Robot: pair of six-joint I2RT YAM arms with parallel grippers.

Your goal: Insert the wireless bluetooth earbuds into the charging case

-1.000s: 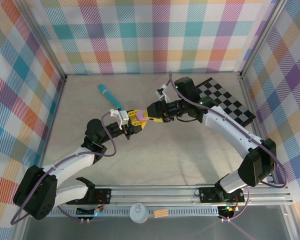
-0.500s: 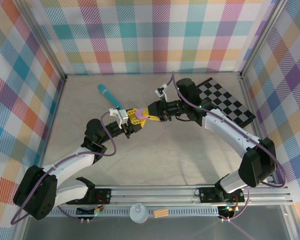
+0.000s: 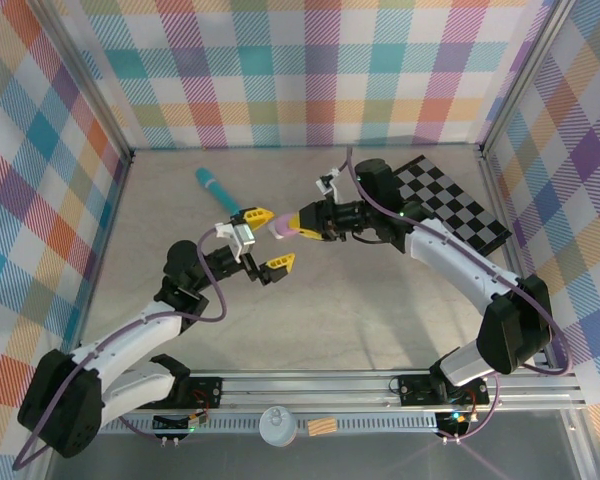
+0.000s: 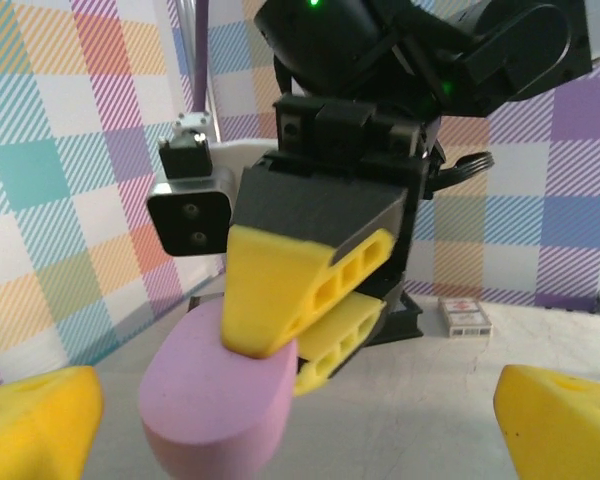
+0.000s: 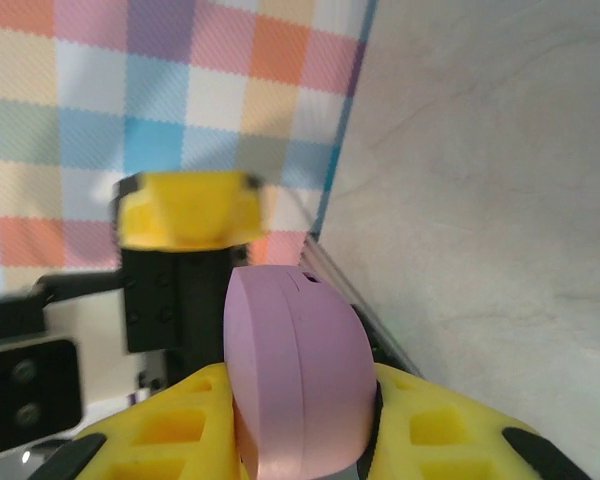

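Care belongs to the grip, I think: the right gripper (image 3: pixel 298 224), clamped on the flat faces of the pink charging case (image 3: pixel 280 229) in the air above the table (image 3: pixel 380 310), should hold it steady so the left gripper (image 3: pixel 267 239), jaws wide apart and empty, can reach the lid. The case's long axis lies along the right fingers (image 4: pixel 300 290), its rounded free end pointing toward the left gripper.

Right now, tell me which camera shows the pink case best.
Left wrist: the pink case is large and sharp, its far end pinched by the right end effector. Right wrist shows it close but edge-on and slightly blurred. Top external shows just a small pink sliver between the arms.
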